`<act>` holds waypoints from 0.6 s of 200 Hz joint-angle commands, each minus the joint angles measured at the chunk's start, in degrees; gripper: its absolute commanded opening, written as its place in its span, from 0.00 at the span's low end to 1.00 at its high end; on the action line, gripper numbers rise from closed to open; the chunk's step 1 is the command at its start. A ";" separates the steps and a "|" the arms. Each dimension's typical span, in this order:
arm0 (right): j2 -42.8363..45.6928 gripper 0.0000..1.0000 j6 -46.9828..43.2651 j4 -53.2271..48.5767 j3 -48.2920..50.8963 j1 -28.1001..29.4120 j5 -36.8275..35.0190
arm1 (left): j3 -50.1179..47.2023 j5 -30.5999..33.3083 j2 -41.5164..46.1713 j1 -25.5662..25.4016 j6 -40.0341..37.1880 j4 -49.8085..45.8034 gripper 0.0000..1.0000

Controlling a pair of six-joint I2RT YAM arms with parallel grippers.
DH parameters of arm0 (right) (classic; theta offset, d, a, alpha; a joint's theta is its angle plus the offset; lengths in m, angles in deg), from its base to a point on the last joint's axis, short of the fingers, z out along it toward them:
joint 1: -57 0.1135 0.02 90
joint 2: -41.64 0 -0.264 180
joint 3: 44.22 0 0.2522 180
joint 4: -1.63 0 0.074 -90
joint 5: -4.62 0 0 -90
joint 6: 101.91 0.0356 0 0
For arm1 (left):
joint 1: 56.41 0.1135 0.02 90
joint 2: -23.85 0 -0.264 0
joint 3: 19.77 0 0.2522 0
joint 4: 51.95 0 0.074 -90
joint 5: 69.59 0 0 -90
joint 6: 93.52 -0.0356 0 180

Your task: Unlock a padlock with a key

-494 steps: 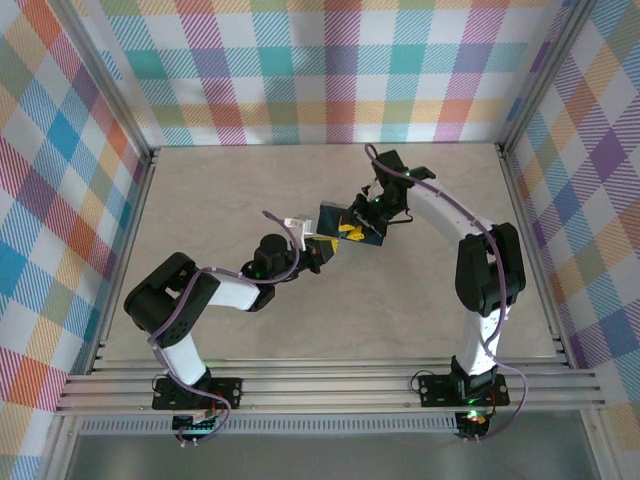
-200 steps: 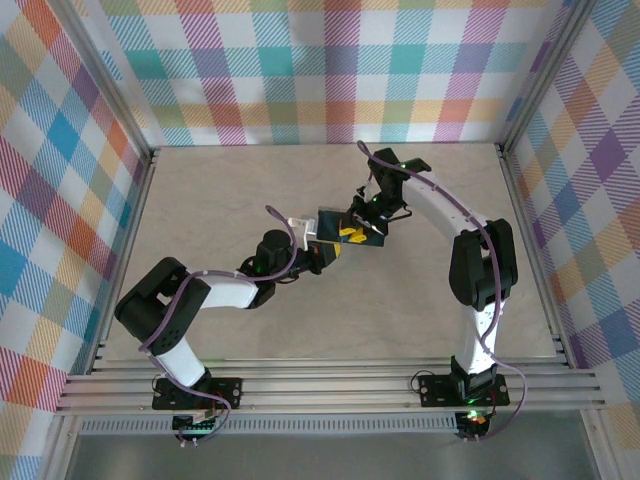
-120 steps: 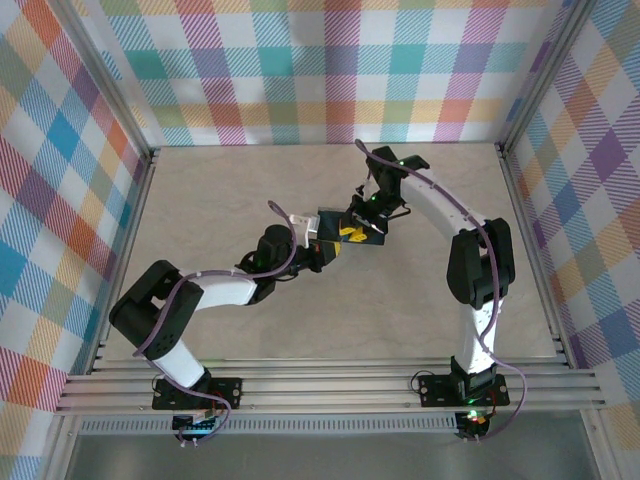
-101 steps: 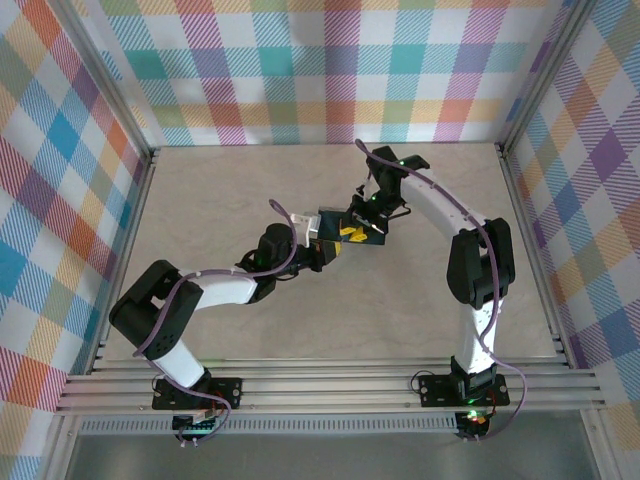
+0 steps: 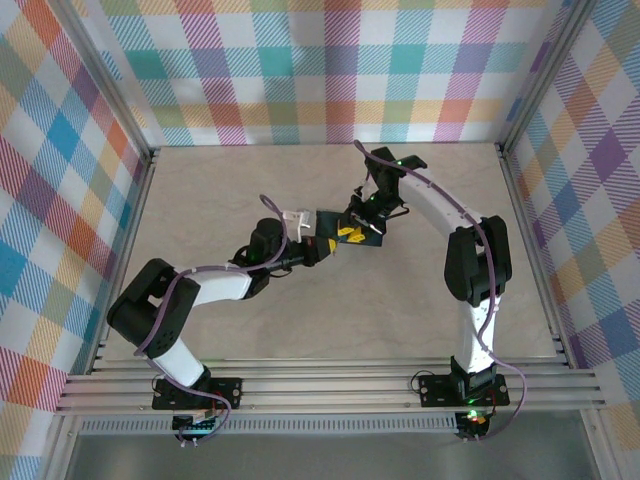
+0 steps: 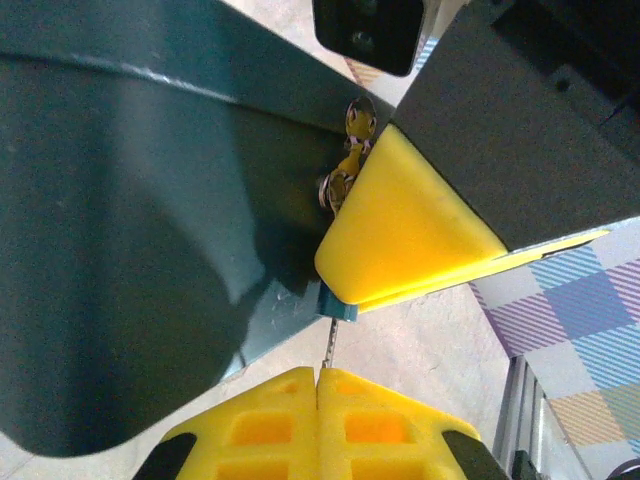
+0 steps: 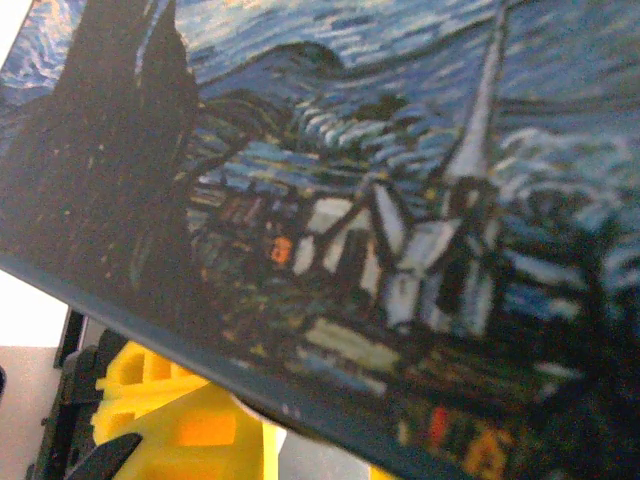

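A dark teal case (image 5: 334,219) with a painted night-sky cover (image 7: 380,200) hangs over the middle of the table. My right gripper (image 5: 358,229) is shut on it, one yellow finger (image 6: 400,230) pressed to its edge. The padlock shows as a small teal block (image 6: 338,309) poking out under that finger. My left gripper (image 6: 320,372) is shut on the key, whose thin metal blade (image 6: 328,345) runs up into the teal block. From above, the left gripper (image 5: 322,245) sits just left of the case. Its yellow fingers (image 7: 170,420) appear below the cover.
Small metal rings (image 6: 345,175) hang at the case edge beside the right finger. The beige tabletop (image 5: 200,200) is ringed by aluminium rails (image 5: 330,385) and plaid walls (image 5: 330,70). Both arms meet at the table's centre.
The left arm has swung slightly toward the back and its wrist has turned. The case and the right gripper have shifted slightly too. Both grips are unchanged.
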 commanded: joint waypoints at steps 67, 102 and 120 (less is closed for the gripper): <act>0.57 0.00 4.49 0.20 -0.61 -0.85 5.73 | -6.15 1.17 1.49 1.43 -3.06 9.20 0.00; 0.81 0.00 5.45 1.11 -0.35 -0.85 5.63 | -6.87 3.50 2.63 0.55 -4.85 8.76 0.00; 0.92 0.00 5.59 1.31 0.07 -0.82 5.55 | -6.92 3.18 2.57 0.37 -4.60 9.64 0.00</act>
